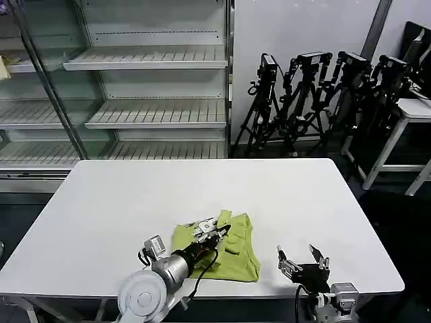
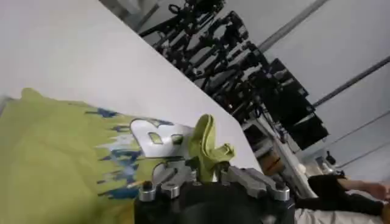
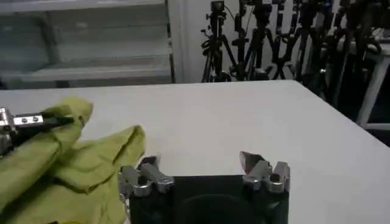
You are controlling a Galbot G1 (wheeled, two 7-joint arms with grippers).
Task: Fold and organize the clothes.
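The left gripper (image 1: 214, 229) is clamped on a fold of the lime T-shirt (image 1: 232, 252), lifting that bit of cloth. The shirt lies crumpled near the front edge of the white table (image 1: 135, 195). The right gripper (image 1: 303, 259) hovers just beside it, fingers apart.

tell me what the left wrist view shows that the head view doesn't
The left wrist view alone shows a blue and white print on the T-shirt and a fold of fabric pinched by the left gripper. The head view alone shows the right gripper open over bare table beside the shirt, and the shelving. Both show the lime shirt, the white table and the tripods behind.
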